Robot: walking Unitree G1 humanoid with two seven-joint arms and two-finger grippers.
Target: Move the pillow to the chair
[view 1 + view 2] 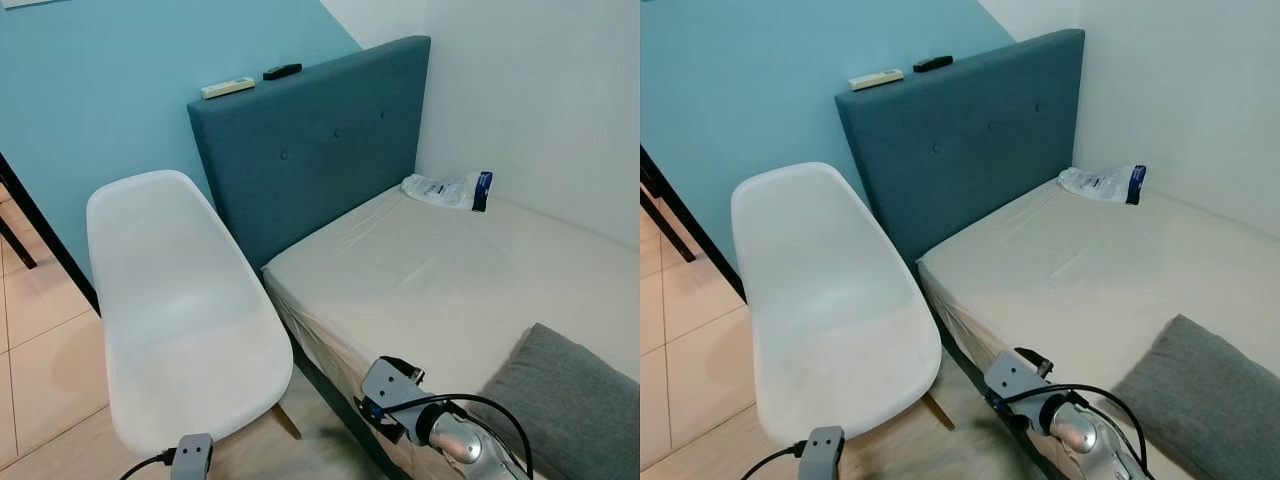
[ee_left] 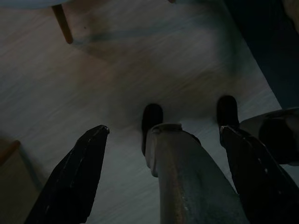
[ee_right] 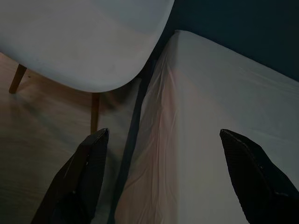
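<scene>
- Grey fabric marks the pillow [image 1: 575, 405], which lies flat on the near corner of the bed [image 1: 440, 270], close to the mattress edge on the robot's right; nothing touches it, so the carry has not begun.
- White and bare-seated, the moulded chair [image 1: 180, 310] stands just beside the bed's long edge with its back toward the blue wall, its seat free to take the pillow (a short swing from mattress to seat, I judge).
- Seen from the head, the right arm's wrist housing sits low, over the side edge of the mattress and short of the pillow; through its wrist camera the right gripper [image 3: 163, 177] has its two black fingers spread wide with nothing between them, aimed at the mattress edge and the chair's rim.
- Hanging beside the chair's front, the left gripper [image 2: 163, 172] is likewise splayed and empty, looking down at the wooden floor and the robot's own leg, so it looks idle.
- Two remote controls [image 1: 228, 88] rest along the top of the padded headboard [image 1: 310, 150], and a plastic packet [image 1: 447, 189] lies at the head of the bed near the wall; both are well apart from the pillow and out of the way.
- Next, I judge, the right arm must reach further right and over the mattress to the pillow.
</scene>
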